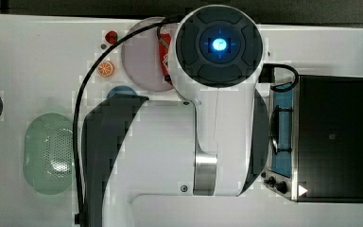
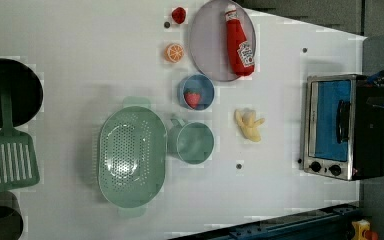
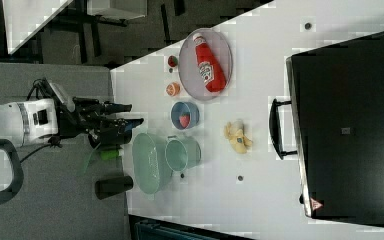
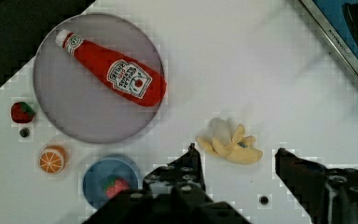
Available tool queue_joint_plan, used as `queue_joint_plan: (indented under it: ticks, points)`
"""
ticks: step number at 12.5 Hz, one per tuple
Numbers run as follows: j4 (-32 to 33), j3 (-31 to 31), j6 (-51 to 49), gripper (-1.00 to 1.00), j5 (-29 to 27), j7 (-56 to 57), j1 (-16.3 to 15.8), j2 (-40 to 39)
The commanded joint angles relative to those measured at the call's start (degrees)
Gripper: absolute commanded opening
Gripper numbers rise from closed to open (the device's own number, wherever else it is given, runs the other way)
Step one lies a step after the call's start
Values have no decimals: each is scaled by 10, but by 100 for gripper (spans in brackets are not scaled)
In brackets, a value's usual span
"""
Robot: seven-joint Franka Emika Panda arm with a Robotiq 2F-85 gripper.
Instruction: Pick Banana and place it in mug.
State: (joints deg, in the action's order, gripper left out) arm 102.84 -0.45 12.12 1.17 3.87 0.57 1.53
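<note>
Presently, item one: gripper (image 4: 235, 161), fingers parted and holding nothing, raised well above the white table (image 2: 80, 60). Item two: banana (image 4: 230, 142), pale yellow, half peeled, lying on the table directly beneath the gap between the fingers, untouched. Item three: blue cup (image 4: 109, 179) with a strawberry inside, farther out past one finger; an orange slice (image 4: 52, 159) just beyond it. Item four: grey plate (image 4: 98, 77) carrying a red ketchup bottle (image 4: 114, 70) on its side, a loose strawberry (image 4: 21, 112) near its rim. Item five: mug (image 2: 194, 142), teal, upright, beside the banana and touching the perforated green basket (image 2: 131, 156). Item six: toaster oven (image 2: 337, 125), on the banana's opposite side.
</note>
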Motion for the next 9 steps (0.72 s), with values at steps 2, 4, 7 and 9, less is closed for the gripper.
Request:
queue_joint_plan:
  ticks: [2, 4, 7, 9]
  points:
    - [109, -16, -74, 79, 0, -22, 8, 168]
    - [137, -14, -61, 100, 0, -9, 8, 161]
    - [203, -14, 13, 100, 0, 81, 8, 136]
    - [249, -14, 91, 100, 0, 169, 8, 110]
